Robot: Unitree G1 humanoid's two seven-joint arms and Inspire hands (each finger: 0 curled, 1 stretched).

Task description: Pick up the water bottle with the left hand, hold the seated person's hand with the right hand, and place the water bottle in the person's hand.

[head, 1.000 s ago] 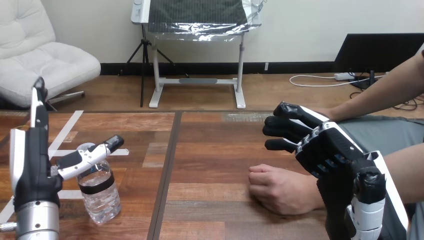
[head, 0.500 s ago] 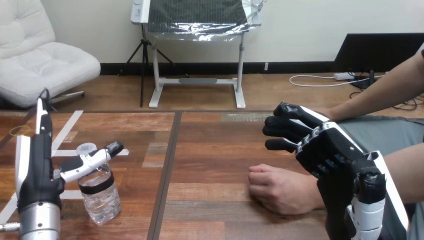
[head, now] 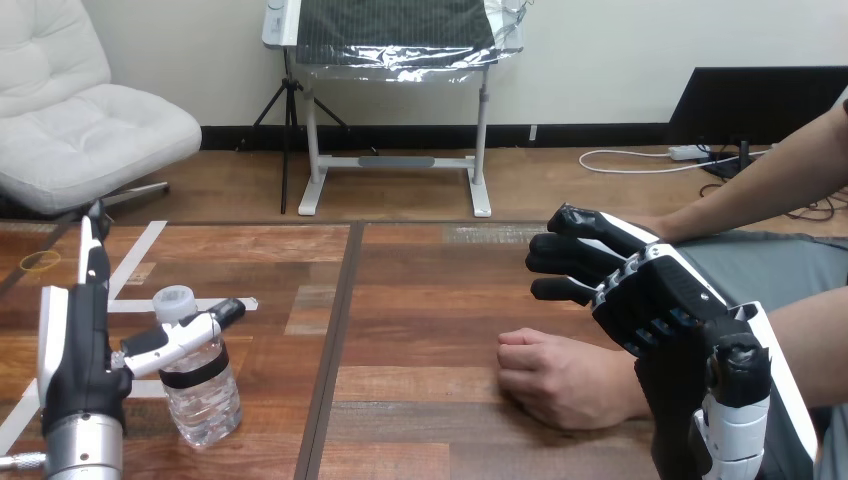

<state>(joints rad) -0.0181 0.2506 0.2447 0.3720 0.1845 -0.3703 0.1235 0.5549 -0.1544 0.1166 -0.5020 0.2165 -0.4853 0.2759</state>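
Observation:
A clear water bottle [head: 203,395] with a white cap and a black band stands upright on the wooden table [head: 420,290] at the near left. My left hand [head: 75,350] is just left of it, seen edge on, open, its fingers straight up and its thumb [head: 185,335] reaching across the bottle's neck. Whether the thumb touches the bottle I cannot tell. The person's hand [head: 560,378] rests as a fist on the table right of centre. My right hand [head: 650,295] hovers open above and to the right of that fist, fingers relaxed and pointing left, apart from it.
White tape lines [head: 130,265] mark the table's left part. A dark seam [head: 340,320] runs down the table's middle. The person's other forearm [head: 760,190] reaches in from the upper right behind my right hand.
My left hand has sunk lower beside the bottle, so the bottle's cap now shows above the thumb. My right hand and the person's fist have stayed still.

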